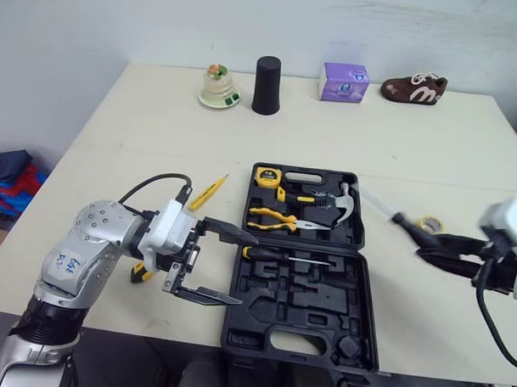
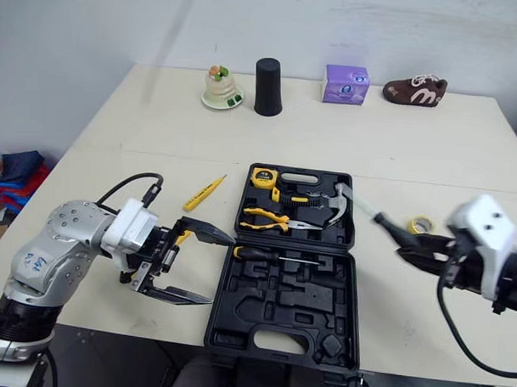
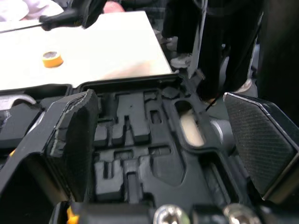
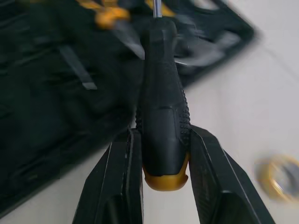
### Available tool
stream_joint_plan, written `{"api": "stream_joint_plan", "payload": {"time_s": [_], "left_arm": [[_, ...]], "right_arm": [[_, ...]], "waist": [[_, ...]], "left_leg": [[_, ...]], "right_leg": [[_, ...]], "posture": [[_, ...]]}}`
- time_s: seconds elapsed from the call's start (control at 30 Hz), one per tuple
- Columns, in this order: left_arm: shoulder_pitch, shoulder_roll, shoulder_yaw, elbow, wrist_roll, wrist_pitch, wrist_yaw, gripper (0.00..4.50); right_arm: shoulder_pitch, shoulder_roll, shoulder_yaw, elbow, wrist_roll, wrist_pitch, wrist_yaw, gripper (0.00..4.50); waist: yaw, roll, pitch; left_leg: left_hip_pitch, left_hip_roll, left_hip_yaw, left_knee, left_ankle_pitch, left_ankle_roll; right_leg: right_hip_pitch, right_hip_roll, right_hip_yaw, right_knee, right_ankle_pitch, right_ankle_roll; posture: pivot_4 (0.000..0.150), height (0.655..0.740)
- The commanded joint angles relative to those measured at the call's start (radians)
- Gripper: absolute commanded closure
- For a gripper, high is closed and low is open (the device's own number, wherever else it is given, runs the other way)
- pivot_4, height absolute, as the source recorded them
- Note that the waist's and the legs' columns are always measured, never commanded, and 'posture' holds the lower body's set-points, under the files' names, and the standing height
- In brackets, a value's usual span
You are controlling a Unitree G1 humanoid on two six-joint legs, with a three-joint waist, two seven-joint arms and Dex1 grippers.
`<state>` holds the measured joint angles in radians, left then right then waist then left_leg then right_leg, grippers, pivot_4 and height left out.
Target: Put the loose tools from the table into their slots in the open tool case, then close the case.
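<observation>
Right gripper [image 4: 165,135] was clamped on the black-handled screwdriver [image 4: 161,93], held just right of the tool case [image 1: 300,331], with the shaft aimed left toward the case's far half. The case lay open mid-table. Tape measure [image 1: 266,177], pliers [image 1: 275,218] and hammer [image 1: 339,205] sat in the far half, second screwdriver [image 1: 286,256] along the hinge. Left gripper [image 1: 246,269] was spread wide and empty at the left edge of the near half. Yellow tester pen [image 1: 208,192] lay loose left of the case, tape roll [image 1: 427,223] on the right.
</observation>
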<state>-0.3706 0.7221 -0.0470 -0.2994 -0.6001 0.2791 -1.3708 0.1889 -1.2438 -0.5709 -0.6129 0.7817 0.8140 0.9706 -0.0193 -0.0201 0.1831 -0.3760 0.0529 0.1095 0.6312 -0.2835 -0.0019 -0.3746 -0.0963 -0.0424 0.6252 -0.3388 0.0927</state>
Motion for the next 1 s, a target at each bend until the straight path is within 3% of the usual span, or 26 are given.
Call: {"api": "stream_joint_plan", "payload": {"time_s": [0.03,0.23,0.47,0.97,1.0], "left_arm": [[0.015,0.004,0.003,0.042,0.047,-0.067,-0.014,0.00],[0.047,0.014,0.014,0.050,0.068,-0.090,-0.005,0.00],[0.081,0.026,0.027,0.036,0.071,-0.093,0.008,0.00],[0.100,0.029,0.017,0.018,0.082,-0.102,0.032,0.00],[0.099,0.029,0.016,0.019,0.083,-0.102,0.032,0.00]], "right_arm": [[-0.068,-0.077,0.158,-0.048,-0.021,0.026,0.008,3.58],[-0.274,-0.087,0.487,-0.118,-0.150,0.025,-0.061,3.58],[-0.385,-0.093,0.666,-0.101,-0.290,-0.028,-0.018,3.58],[-0.396,-0.039,0.728,-0.069,-0.419,-0.079,0.028,3.58],[-0.396,-0.038,0.728,-0.070,-0.418,-0.086,0.042,2.53]], "waist": [[0.003,0.000,0.000],[0.007,0.000,0.001],[0.011,0.000,0.001],[0.014,0.000,0.001],[0.014,0.000,0.001]], "left_leg": [[-0.001,0.000,0.000,0.000,-0.001,-0.001],[-0.014,0.000,-0.001,0.008,0.000,-0.003],[-0.027,0.000,-0.001,0.021,-0.001,-0.002],[-0.027,-0.001,-0.001,0.022,-0.001,0.000],[-0.027,-0.001,-0.001,0.023,-0.001,0.000]], "right_leg": [[0.000,0.000,-0.001,0.000,-0.001,-0.001],[-0.009,-0.003,-0.004,-0.002,0.000,0.000],[-0.019,-0.003,-0.005,0.004,0.000,0.001],[-0.019,-0.002,-0.007,0.007,0.002,0.002],[-0.019,-0.002,-0.007,0.007,0.002,0.002]], "posture": [[0.150,0.7400],[0.150,0.7400],[0.150,0.7400],[0.150,0.7400],[0.150,0.7400]]}}
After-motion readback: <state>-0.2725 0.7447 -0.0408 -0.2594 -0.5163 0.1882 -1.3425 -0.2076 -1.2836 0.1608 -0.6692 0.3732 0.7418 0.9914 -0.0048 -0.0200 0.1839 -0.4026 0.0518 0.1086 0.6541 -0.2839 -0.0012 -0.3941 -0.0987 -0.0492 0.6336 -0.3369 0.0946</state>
